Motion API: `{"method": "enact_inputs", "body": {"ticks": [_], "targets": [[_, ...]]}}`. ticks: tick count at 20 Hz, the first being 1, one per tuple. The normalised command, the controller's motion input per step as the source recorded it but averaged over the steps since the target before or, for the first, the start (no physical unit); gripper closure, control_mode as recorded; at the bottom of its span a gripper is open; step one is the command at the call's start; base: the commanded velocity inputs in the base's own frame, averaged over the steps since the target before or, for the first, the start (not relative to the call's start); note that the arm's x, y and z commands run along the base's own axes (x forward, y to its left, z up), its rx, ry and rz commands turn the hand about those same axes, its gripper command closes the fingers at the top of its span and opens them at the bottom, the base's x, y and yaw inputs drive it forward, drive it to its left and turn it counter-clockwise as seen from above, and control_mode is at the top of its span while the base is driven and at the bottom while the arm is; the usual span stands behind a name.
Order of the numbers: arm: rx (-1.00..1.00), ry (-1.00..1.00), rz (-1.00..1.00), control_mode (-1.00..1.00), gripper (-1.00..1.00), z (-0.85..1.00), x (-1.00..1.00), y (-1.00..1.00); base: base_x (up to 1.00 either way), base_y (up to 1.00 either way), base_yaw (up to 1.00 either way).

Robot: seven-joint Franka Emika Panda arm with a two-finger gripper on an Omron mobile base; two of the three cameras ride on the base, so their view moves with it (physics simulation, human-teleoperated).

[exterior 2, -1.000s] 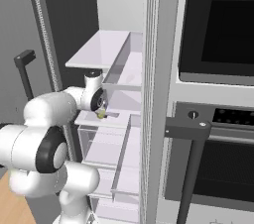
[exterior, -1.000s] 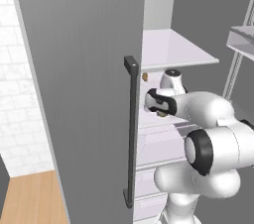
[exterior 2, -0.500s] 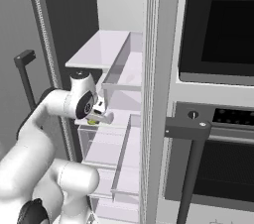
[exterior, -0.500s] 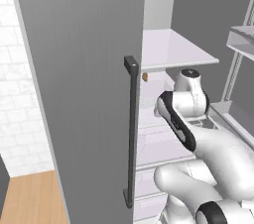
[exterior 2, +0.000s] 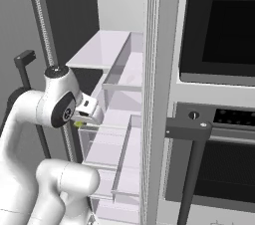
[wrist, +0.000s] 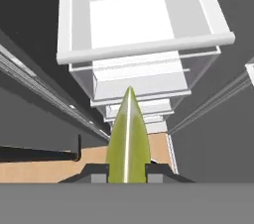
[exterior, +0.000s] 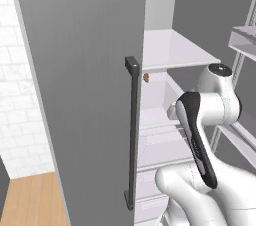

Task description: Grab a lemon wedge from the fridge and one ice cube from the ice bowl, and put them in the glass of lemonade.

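- Between the fingertips of the gripper the lemon wedge is pinched, its pointed end sticking forward; in the right base view the wedge shows as a small yellow-green speck at the hand, just outside the fridge.
- Little weight is to be expected from the wedge — it is judged soft, moist and likely slippery, so a hold across its thick middle is best kept gentle and steady.
- White drawers and clear shelf edges are seen close ahead of the hand.
- Room is narrowed by the open door and its dark bar handle on one side and a second open door on the other — the freest way out is judged to be straight back.
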Motion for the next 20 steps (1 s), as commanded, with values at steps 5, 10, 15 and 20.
{"method": "enact_inputs", "body": {"ticks": [5, 10, 15, 20], "targets": [[0.00, 0.01, 0.09, -1.00, 1.00, 0.86, -0.90, 0.02, 0.00, 0.00, 0.00], [0.00, 0.00, 0.03, -1.00, 1.00, 0.43, -0.48, 0.05, 0.00, 0.00, 0.00], [0.00, 0.00, 0.00, -1.00, 1.00, 0.00, 0.00, 0.00, 0.00, 0.00, 0.00], [0.00, 0.00, 0.00, -1.00, 1.00, 0.00, 0.00, 0.00, 0.00, 0.00, 0.00]]}}
